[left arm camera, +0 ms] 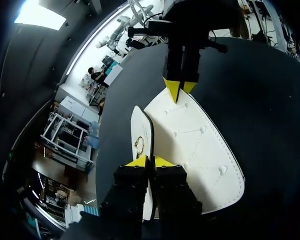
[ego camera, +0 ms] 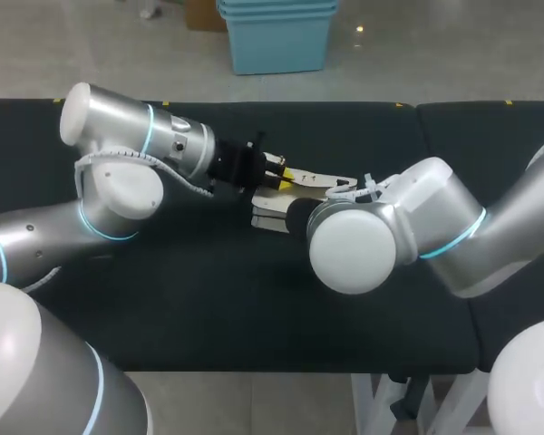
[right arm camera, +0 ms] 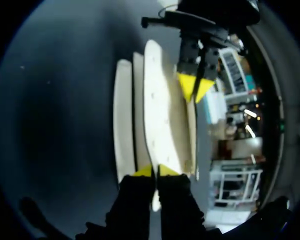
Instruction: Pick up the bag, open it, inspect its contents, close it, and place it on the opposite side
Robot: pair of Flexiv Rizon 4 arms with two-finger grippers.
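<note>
Left tool (left arm camera: 150,161) — clamped on bag (left arm camera: 200,145) edge | right tool (right arm camera: 156,171) — clamped on opposite edge

We see a white, stitched panel over a dark, matte surface (left arm camera: 250,100), spreading beneath and ahead of our left gripper (left arm camera: 150,161).
</note>
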